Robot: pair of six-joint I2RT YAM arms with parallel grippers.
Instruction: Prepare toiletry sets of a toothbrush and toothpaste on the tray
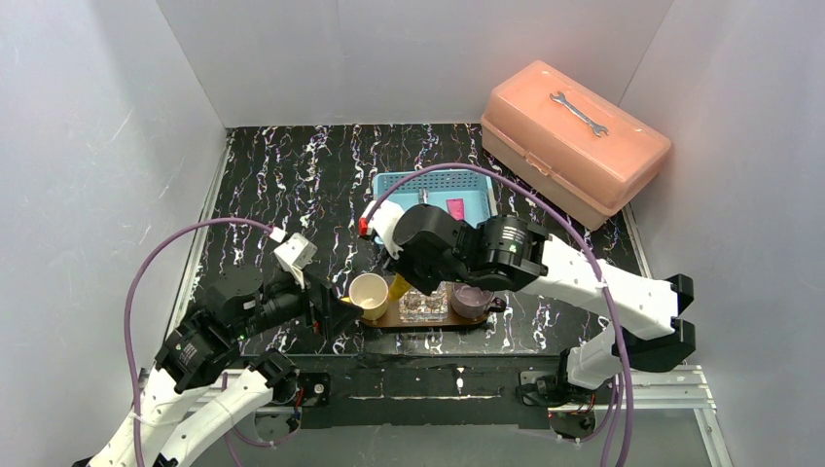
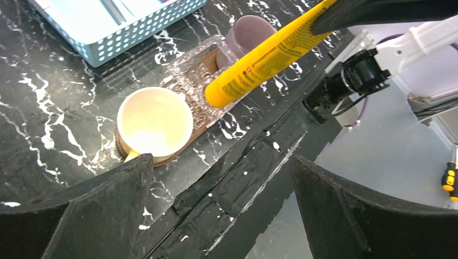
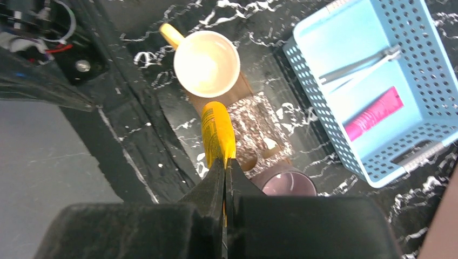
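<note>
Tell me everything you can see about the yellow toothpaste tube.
The yellow toothpaste tube is glossy yellow-orange plastic with small dark print and a red mark along its side. The right gripper is shut on its flat end, so it hangs tilted, rounded end lowest, over the tray between the cream cup and the clear container. I cannot tell whether that end touches anything.

Plain white walls (image 1: 88,146) on the left, far and right. Black table top (image 1: 292,175) with white wiggly lines. Silver metal rail (image 1: 671,374) along the near edge. Soft, even light.
</note>
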